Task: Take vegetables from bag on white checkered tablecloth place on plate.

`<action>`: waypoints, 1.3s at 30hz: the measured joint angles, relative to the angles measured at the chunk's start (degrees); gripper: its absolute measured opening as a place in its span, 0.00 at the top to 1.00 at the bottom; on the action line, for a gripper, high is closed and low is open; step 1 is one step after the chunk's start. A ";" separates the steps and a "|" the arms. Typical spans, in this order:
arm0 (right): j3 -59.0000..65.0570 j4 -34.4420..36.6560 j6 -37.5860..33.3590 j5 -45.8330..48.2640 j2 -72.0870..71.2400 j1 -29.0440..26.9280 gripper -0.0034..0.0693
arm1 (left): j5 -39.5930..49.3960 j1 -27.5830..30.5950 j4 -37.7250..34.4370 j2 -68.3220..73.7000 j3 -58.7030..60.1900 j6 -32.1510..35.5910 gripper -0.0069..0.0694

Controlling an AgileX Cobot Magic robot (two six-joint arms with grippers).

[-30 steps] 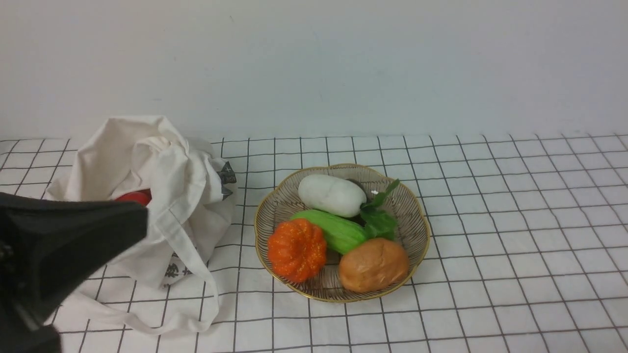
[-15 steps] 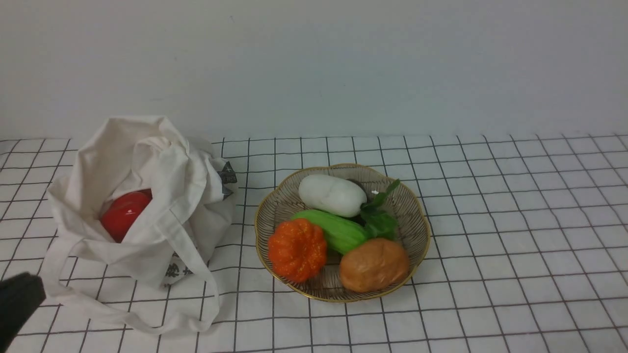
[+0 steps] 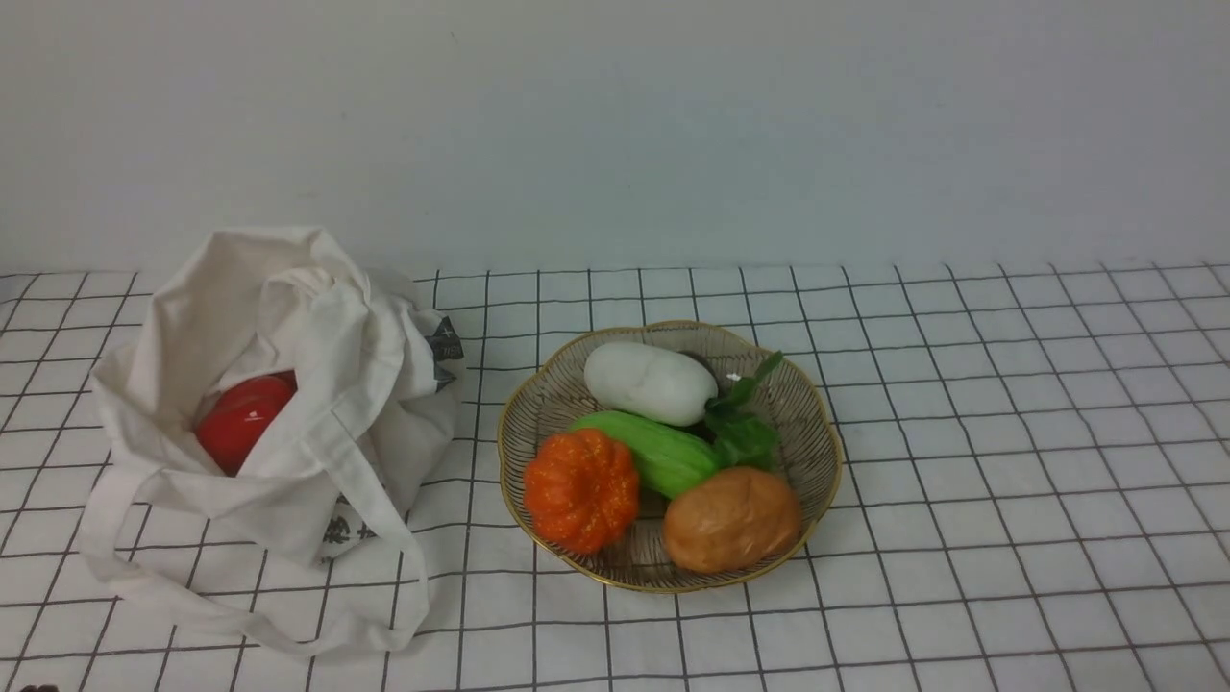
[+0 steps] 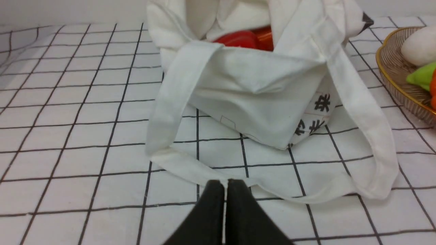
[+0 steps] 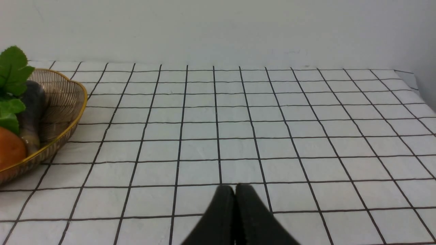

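Note:
The tan-brown potato-like vegetable (image 3: pixel 731 519) lies at the front of the plate (image 3: pixel 826 432), beside an orange pumpkin (image 3: pixel 581 490). The off-white bag (image 3: pixel 279 404) slumps on the white checkered tablecloth (image 3: pixel 1009 481) at the left, mouth open, with a red item (image 3: pixel 242 420) inside. In the left wrist view my left gripper (image 4: pixel 225 185) is shut and empty, low over the cloth just short of the bag's (image 4: pixel 259 92) looped strap. My right gripper (image 5: pixel 235 189) is also shut with nothing in it, over bare tablecloth to the right of the plate (image 5: pixel 64 102). Neither gripper's fingers show in the front view.
A white oval (image 3: pixel 651 383), a green gourd (image 3: pixel 653 452) and green leaves (image 3: pixel 740 423) share the plate. The bag's long strap (image 3: pixel 288 634) trails toward the table's front edge. A plain wall rises behind the table.
My left arm has pulled back out of the front view toward the lower left. That uncovered the bag's mouth and the red item inside.

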 joint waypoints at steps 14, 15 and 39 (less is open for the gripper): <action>0.00 0.00 0.00 0.00 0.00 0.00 0.97 | 0.00 0.00 -0.38 0.00 0.00 1.14 0.92; 0.00 0.00 0.00 0.00 0.00 0.00 0.97 | 0.00 0.00 -0.38 0.00 0.00 1.14 0.92; 0.00 0.00 0.00 0.00 0.00 0.00 0.97 | 0.00 0.00 -0.38 0.00 0.00 1.15 0.92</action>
